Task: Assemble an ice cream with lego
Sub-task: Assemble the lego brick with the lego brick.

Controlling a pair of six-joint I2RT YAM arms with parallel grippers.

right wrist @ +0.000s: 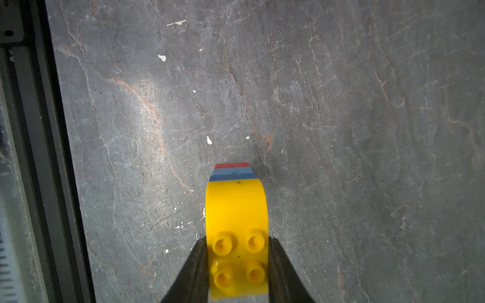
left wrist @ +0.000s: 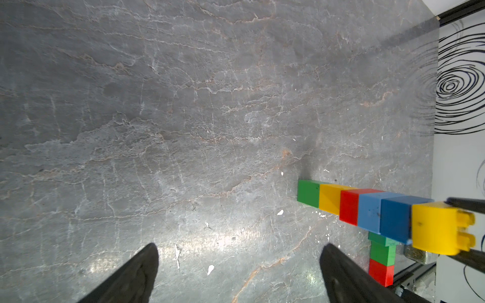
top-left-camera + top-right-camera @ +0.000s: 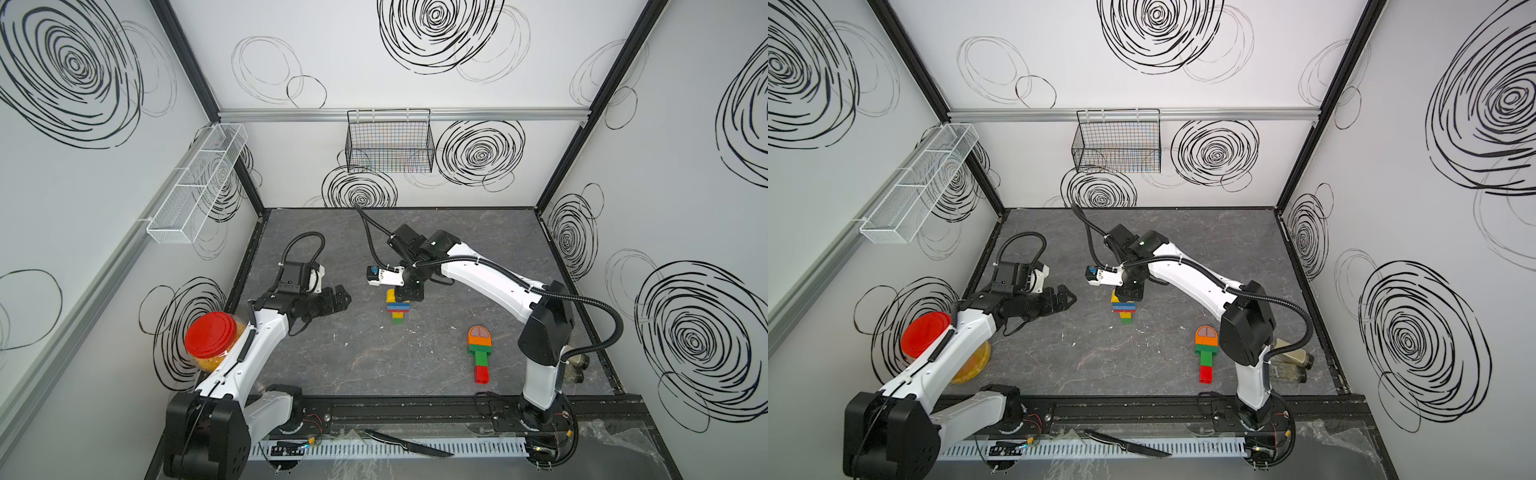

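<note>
A lego stack stands mid-table, with green at the bottom, then yellow, red and two blue bricks. On top sits a yellow rounded brick with its studs facing up. My right gripper reaches down from above and is shut on this yellow brick's sides. My left gripper hovers to the left of the stack, wide open with nothing between its fingers. A second lego ice cream lies flat at the front right, with an orange dome, green bricks and a red end.
A red-lidded clear jar stands at the front left, beside the left arm. Small bottles sit by the right arm's base. A knife lies on the front rail. A black wire basket and a white one hang on the walls.
</note>
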